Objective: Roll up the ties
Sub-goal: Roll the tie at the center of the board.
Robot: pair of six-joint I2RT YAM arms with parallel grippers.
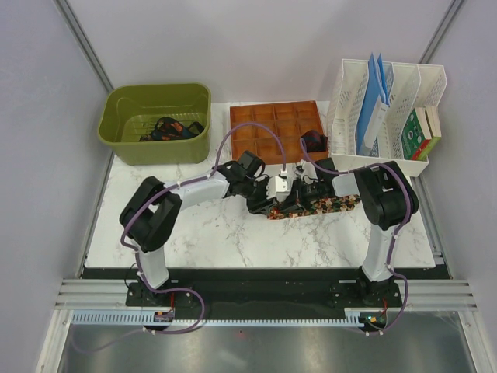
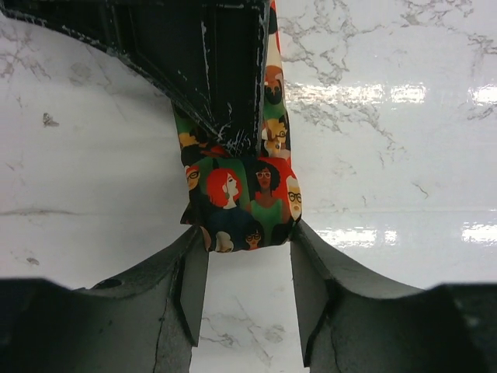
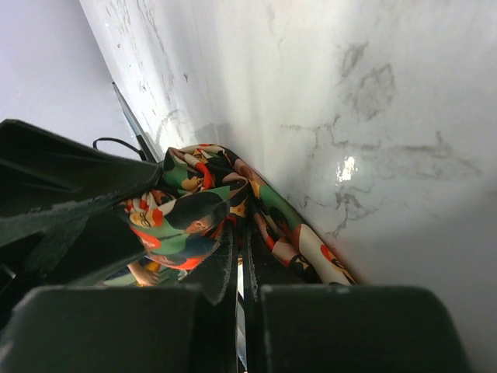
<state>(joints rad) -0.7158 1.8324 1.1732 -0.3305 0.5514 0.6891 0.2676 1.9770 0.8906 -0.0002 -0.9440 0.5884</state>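
Note:
A busily printed tie [image 1: 330,206] with red, green and orange faces lies as a strip on the marble table [image 1: 194,233], running right from where both arms meet. Its folded end [image 2: 245,206] sits just at the tips of my left gripper [image 2: 248,242], whose jaws stand open with a fingertip at each side of the fold. My right gripper [image 3: 242,229] is shut, and the tie [image 3: 194,210] is bunched round its tips and trails off to the right. In the left wrist view the right gripper [image 2: 233,132] reaches in from above onto the tie.
A green bin [image 1: 124,128] at the back left holds more ties [image 1: 171,128]. A brown compartment tray [image 1: 264,128] behind the arms holds one dark rolled tie [image 1: 313,141]. A white file rack [image 1: 404,97] stands at the back right.

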